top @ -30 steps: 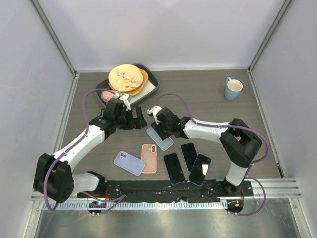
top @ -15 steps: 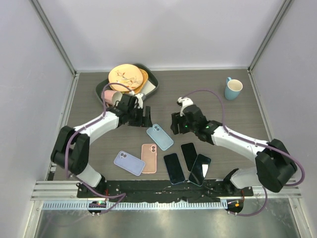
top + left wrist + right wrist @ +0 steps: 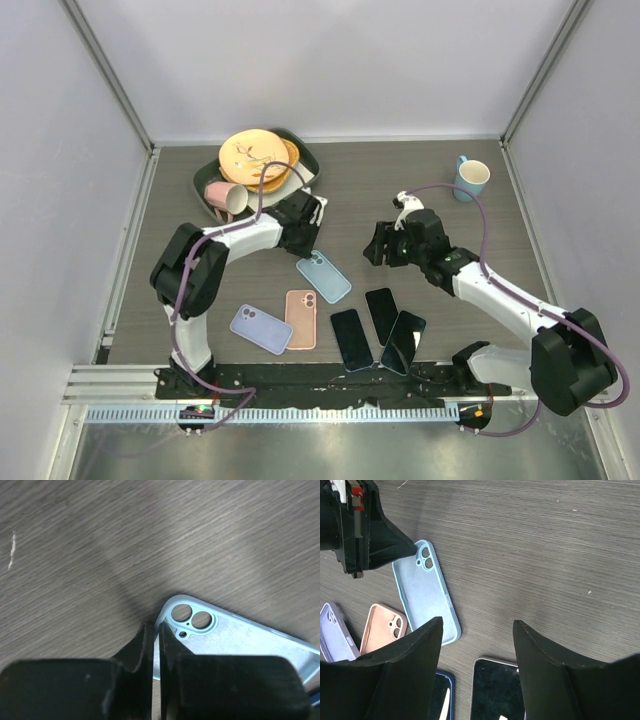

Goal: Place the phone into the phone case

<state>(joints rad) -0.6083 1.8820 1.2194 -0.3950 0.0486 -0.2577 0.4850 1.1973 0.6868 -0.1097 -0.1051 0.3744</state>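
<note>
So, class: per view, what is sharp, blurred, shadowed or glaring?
Left wrist: the left fingers look dark and blurred, the blue case is sharp, a soft shadow band crosses the table. Right wrist: the right fingers are soft too, the pink case crisp. Top external: even light, glare on the metal strip.

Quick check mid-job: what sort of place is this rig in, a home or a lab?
Most likely a lab test cell, not a home: plain white walls on metal framing box in the table, a mounting rail runs along its near edge, and phone cases lie out like props.
</note>
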